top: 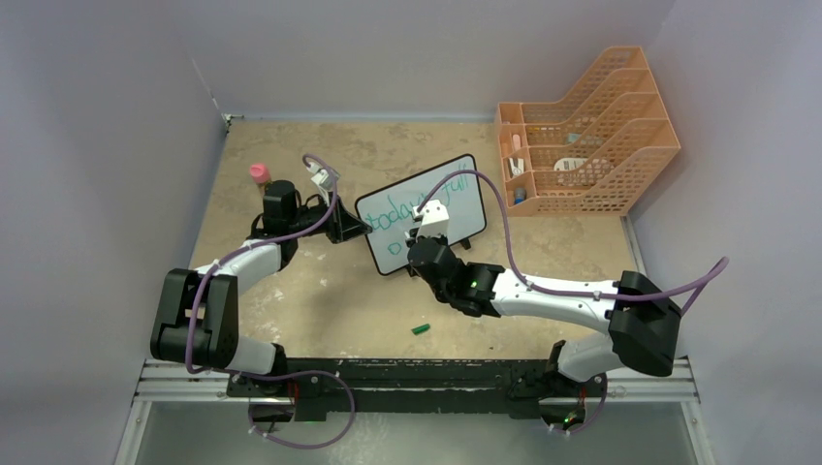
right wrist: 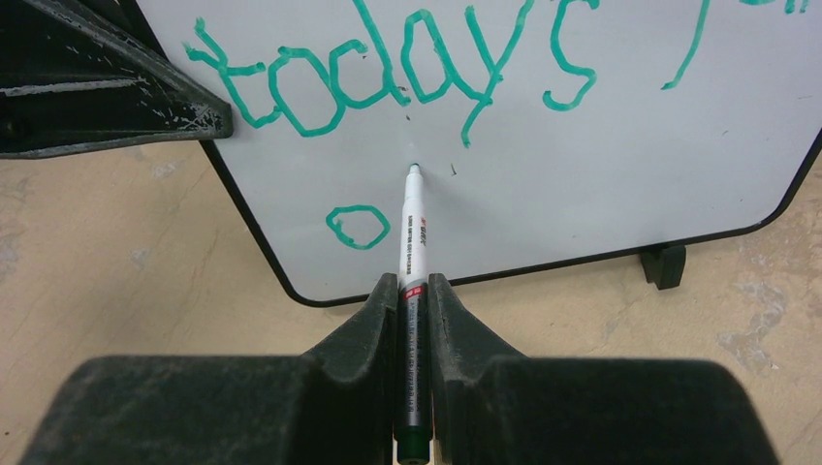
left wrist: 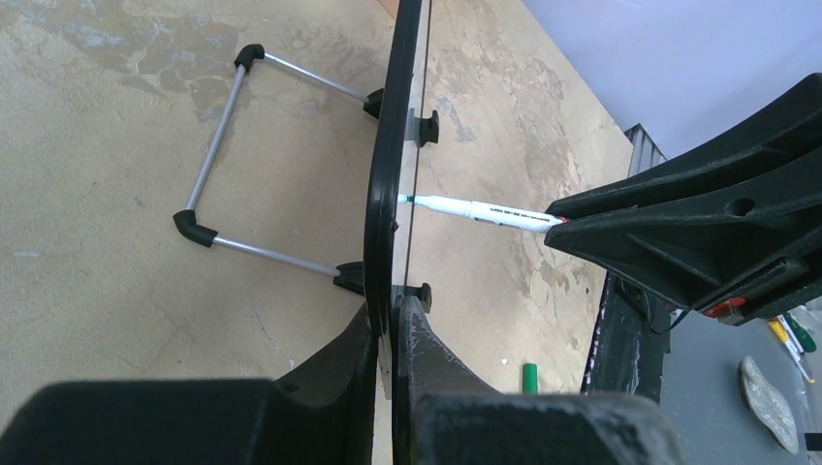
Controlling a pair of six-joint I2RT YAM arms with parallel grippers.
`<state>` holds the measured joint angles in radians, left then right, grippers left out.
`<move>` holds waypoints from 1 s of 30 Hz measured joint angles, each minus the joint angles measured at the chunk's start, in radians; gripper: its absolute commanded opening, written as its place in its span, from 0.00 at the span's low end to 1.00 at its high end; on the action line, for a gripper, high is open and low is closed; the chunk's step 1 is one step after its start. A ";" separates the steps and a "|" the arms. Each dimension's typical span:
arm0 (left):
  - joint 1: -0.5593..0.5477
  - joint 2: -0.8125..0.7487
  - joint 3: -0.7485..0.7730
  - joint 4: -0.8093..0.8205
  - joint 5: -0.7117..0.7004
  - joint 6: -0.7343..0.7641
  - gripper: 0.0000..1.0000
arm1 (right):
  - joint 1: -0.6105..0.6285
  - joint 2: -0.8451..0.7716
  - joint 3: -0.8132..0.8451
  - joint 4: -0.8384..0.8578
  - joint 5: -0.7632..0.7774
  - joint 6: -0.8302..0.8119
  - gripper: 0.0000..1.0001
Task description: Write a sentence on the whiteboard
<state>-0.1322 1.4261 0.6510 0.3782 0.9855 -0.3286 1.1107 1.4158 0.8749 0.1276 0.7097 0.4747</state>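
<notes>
Glossy rounded-corner whiteboard (right wrist: 582, 145); slim white marker (right wrist: 411, 232) touching.

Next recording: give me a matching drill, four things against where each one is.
Things: 1 marker; 2 whiteboard; 3 green cap; 4 orange rack.
Places: A loose on the table; B edge clamped in left gripper; C far right corner; D in right gripper, tip at the board.
Pairs: 1-D; 2-B; 3-A; 4-C.

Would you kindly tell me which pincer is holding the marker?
The right pincer, shut on the white marker; the left pincer instead clamps the edge of the whiteboard.
</notes>
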 measured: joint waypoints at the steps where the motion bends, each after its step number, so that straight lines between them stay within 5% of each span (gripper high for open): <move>1: 0.000 0.000 0.000 0.000 0.000 0.000 0.00 | 0.000 0.000 0.000 0.001 -0.001 -0.003 0.00; 30: 0.000 0.000 0.000 0.000 -0.003 0.000 0.00 | 0.000 0.000 0.000 0.018 -0.022 -0.024 0.00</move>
<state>-0.1322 1.4261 0.6510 0.3782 0.9829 -0.3283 1.1107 1.4158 0.8749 0.1452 0.6880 0.4511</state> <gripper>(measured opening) 0.031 0.146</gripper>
